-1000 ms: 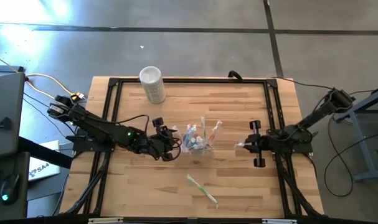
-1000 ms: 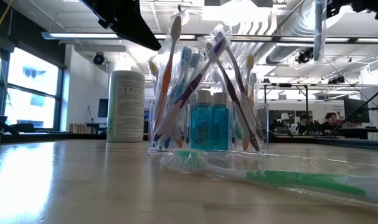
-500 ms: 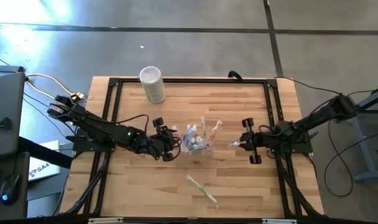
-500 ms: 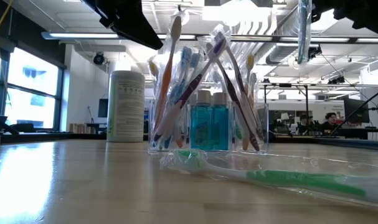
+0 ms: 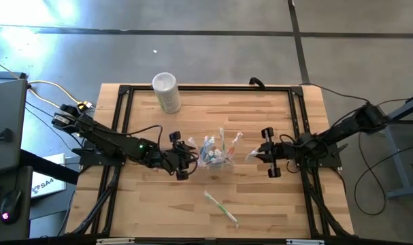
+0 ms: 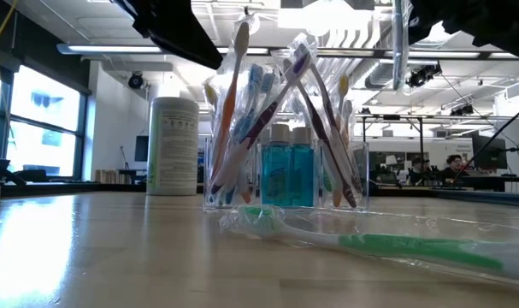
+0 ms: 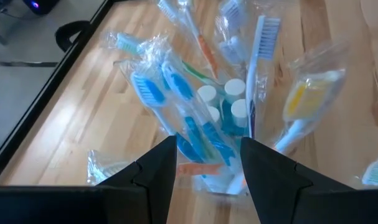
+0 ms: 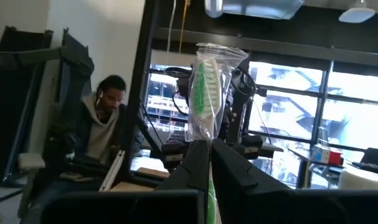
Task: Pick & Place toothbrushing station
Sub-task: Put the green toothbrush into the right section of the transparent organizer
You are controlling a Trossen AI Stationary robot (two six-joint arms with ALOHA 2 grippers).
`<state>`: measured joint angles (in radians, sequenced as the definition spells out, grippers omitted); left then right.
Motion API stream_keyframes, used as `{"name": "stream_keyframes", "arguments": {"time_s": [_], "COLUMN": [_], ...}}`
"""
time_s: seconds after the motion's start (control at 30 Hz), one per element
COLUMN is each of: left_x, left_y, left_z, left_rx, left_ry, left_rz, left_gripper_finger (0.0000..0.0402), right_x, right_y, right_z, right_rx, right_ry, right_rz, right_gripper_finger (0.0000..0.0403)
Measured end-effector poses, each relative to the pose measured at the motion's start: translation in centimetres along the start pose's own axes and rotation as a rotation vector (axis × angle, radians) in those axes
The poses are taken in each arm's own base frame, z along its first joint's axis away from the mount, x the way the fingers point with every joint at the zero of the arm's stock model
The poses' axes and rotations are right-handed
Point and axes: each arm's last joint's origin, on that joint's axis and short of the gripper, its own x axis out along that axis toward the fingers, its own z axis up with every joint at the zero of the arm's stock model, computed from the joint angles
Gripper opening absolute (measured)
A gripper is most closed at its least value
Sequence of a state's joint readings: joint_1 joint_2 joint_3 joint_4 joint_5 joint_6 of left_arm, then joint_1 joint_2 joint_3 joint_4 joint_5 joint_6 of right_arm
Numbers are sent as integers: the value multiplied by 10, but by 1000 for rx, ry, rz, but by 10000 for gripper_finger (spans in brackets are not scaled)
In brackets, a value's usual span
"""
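While the clear cup (image 5: 215,155) of toothbrushes stands mid-desk (image 5: 192,211), a wrapped green toothbrush (image 8: 204,99) is pinched in the right tool (image 5: 258,155), near the cup's right. The left tool (image 7: 204,163) is spread just beside the cup; another wrapped toothbrush (image 5: 221,206) lies apart.

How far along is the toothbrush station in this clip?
Mostly filled: the small clear plastic cup already holds many wrapped toothbrushes and teal tubes. In hand: the right gripper carries a wrapped green toothbrush beside it; the left gripper is empty, beside the cup. Left: one green toothbrush on the table.
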<state>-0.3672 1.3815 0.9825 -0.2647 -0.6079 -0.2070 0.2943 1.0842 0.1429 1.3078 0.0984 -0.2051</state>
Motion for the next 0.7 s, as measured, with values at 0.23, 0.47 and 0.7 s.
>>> {"name": "stream_keyframes", "arguments": {"time_s": [0.23,0.47,0.7], "left_x": [0,0,0], "left_y": [1,1,-1], "left_z": [-4,-8,-9], "left_rx": [23,52,105], "left_ry": [32,73,94], "left_rz": [7,-8,-81], "left_gripper_finger": [173,173,173], "right_x": [3,3,13], "right_y": [0,11,22], "right_z": [-5,-8,-2], "right_rx": [22,29,4], "right_ry": [-6,14,3], "right_rz": [-58,-128,-152], "right_gripper_finger": [4,4,4]}}
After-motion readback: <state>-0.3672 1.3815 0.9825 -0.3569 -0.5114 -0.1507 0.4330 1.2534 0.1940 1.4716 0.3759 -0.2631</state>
